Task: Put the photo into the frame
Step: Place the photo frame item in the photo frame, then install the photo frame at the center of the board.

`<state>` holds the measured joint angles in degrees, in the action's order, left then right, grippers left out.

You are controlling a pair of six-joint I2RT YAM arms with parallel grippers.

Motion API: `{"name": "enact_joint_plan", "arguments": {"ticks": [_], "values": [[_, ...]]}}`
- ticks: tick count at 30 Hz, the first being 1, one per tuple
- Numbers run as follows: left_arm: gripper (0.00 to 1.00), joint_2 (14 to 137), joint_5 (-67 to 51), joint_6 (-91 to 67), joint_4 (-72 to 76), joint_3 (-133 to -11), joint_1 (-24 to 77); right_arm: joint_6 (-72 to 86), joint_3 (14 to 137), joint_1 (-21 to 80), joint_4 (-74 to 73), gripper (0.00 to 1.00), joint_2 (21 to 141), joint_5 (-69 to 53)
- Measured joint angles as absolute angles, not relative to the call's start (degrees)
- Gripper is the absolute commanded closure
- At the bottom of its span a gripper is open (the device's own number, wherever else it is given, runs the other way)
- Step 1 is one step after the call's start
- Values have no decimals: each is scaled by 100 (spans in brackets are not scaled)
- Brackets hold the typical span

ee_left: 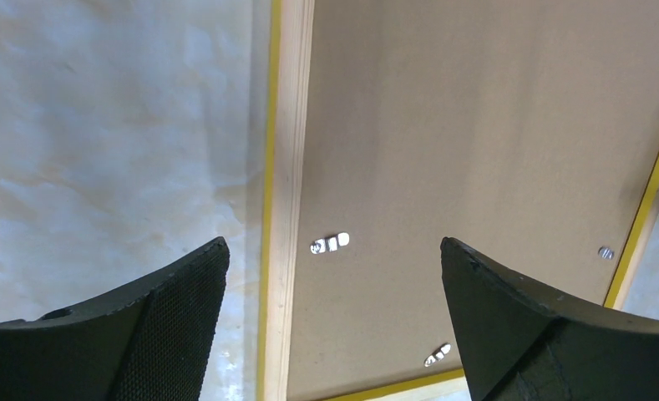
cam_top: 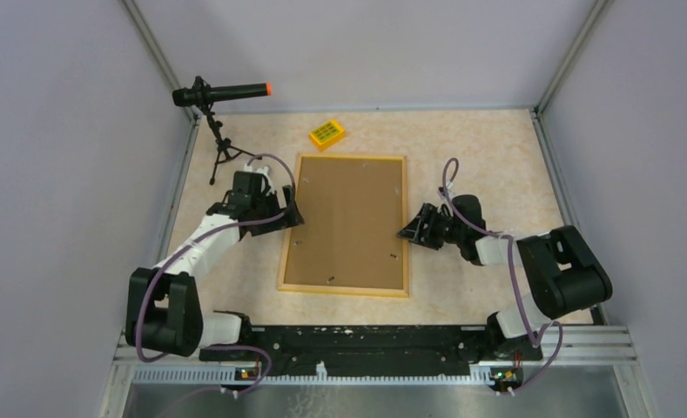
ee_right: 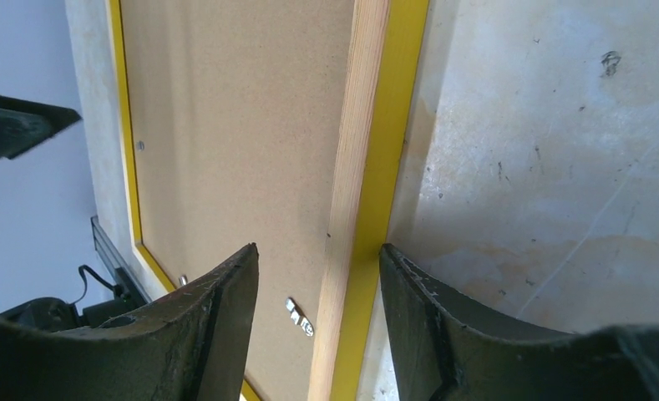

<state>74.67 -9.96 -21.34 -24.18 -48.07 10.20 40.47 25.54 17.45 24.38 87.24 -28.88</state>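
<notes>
right pincer (ee_right: 317, 251) part-open astride frame (ee_right: 367, 167), left pincer (ee_left: 334, 242) wide

A pale, marbled worktop (cam_top: 479, 148) carries everything here. Flat at its middle lies a brown cardboard board (cam_top: 348, 222), with small metal tabs (ee_left: 330, 243) resting on its edges (a few glint in the wrist views). Near the far edge sits a small yellow block (cam_top: 326, 133), turned slightly askew. At the far left corner stands a black tripod (cam_top: 222, 152) holding a dark cylindrical device (cam_top: 222, 92) with an orange tip. Plain grey walls (cam_top: 61, 131) enclose the sides.
</notes>
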Motion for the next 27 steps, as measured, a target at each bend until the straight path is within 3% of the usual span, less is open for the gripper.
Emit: {"name": "enact_joint_plan", "arguments": {"ticks": [7,17,21,27], "values": [[1,7754,-1909,-2851,-1559,-3767,1028,3839,2556,1765,2110,39,8486,-2740],[1,7491,-2171,-3247,-1083,-3411,1409,3350,2985,2182,1015,22,8103,-1586],[1,7413,-2053,-2899,-1739,-3977,1435,3118,3468,2947,-196,17,8014,-620],[1,7516,-1837,-2051,-2506,-5802,1441,2871,3839,3468,-1494,17,7964,69]]}}
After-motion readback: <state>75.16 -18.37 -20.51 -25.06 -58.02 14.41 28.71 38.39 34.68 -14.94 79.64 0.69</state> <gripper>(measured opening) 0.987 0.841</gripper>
